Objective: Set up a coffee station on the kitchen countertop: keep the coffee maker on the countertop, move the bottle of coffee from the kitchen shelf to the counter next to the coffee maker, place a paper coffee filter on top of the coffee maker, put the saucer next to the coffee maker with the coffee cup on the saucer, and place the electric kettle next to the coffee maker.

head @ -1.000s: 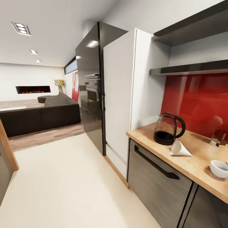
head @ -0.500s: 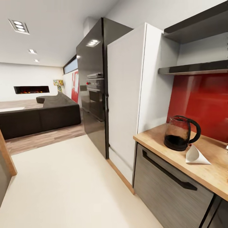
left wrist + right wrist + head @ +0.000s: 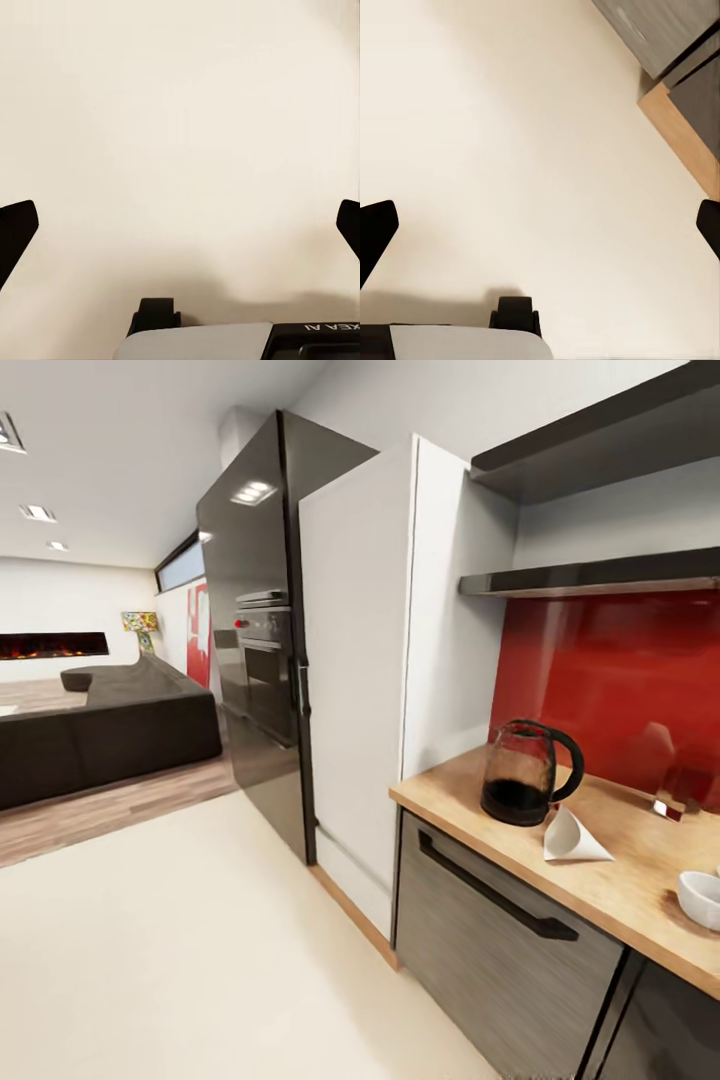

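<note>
Kettle (image 3: 522,772) sits on the counter (image 3: 620,880), filter (image 3: 572,838) beside it; nothing assembled yet. Left gripper (image 3: 180,225) and right gripper (image 3: 540,225) spread, empty.

Bright, even light | recessed white ceiling spotlights (image 3: 36,512) upper left | glare on glossy black fridge door (image 3: 250,493) | edges stretched, soft

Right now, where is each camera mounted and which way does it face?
Head view: on the robot's head, looking forward along the kitchen; it takes in the countertop with the kettle, paper filter and cup, plus the fridge. None of the robot's body appears.
Left wrist view: by the left gripper, facing down at the floor; both open fingertips and part of the base show.
Right wrist view: by the right gripper, facing down at floor and a cabinet base; open fingertips show.
Both wrist views share the cream floor.
</note>
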